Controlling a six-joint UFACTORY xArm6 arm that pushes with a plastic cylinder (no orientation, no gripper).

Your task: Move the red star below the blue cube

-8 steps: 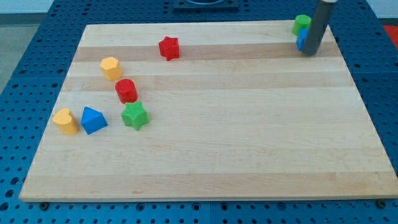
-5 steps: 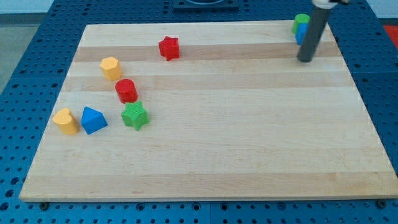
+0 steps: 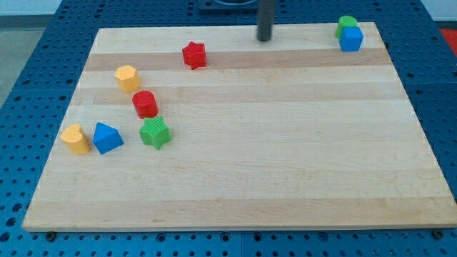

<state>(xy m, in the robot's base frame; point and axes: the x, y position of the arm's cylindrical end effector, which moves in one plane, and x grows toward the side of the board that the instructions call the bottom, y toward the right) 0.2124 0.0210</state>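
You've got the red star (image 3: 193,55) upper-left on the counter (image 3: 285,157), blue cube (image 3: 350,38) far top-right, well apart. My tip (image 3: 264,38) sits between them near the top edge, touching nothing. End effector: a plain rod with no jaws.

The board (image 3: 285,143) is pale wood, smooth and matt, with long grain stripes. The red star (image 3: 193,54) and blue cube (image 3: 350,38) look like matt, finely ribbed plastic. My tip (image 3: 264,38) ends a dull dark rod.

Red star (image 3: 193,55) sits upper left; blue cube (image 3: 350,39) far upper right.
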